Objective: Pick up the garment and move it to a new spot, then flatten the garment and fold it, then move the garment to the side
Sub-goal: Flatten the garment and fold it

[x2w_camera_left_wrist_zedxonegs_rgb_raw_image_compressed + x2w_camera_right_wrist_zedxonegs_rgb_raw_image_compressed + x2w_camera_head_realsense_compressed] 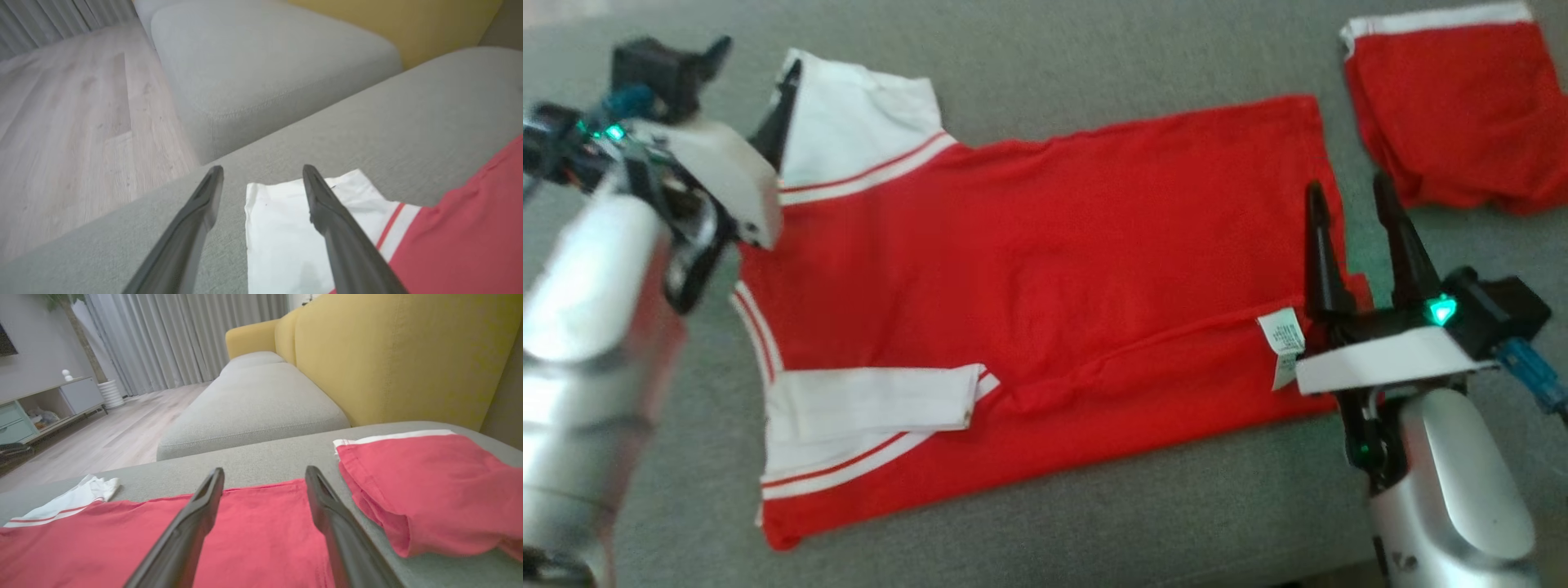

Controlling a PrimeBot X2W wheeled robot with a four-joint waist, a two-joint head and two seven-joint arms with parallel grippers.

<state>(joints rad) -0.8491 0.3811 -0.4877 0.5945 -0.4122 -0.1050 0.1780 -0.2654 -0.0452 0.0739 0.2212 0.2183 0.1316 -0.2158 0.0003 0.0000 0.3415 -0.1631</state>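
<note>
Jaws of L gripper [752, 86] & R gripper [1349, 192] are held wide apart, nothing gripped, over the red fabric shirt w/ white sleeves [1045, 269].

**Head view: items on the grey cushion**

1. Garment [1045, 269]: red shirt with white sleeves and red-and-white stripe trim. It lies spread flat on the grey cushion [1094, 65], with its hem toward the view's right.
2. Upper sleeve [858, 122]: white, lying out flat at the top left.
3. Lower sleeve [874, 396]: white, folded inward across the red body.
4. Care label [1282, 339]: white, at the hem, near the lower right corner.
5. Second garment [1454, 114]: red with a white band, folded, at the top right, apart from the shirt.
6. Left hand [758, 57]: blurred, fingers spread, by the upper sleeve.
7. Right hand [1347, 188]: fingers spread, at the hem edge just beside the label. Contact with the cloth cannot be told.
</note>
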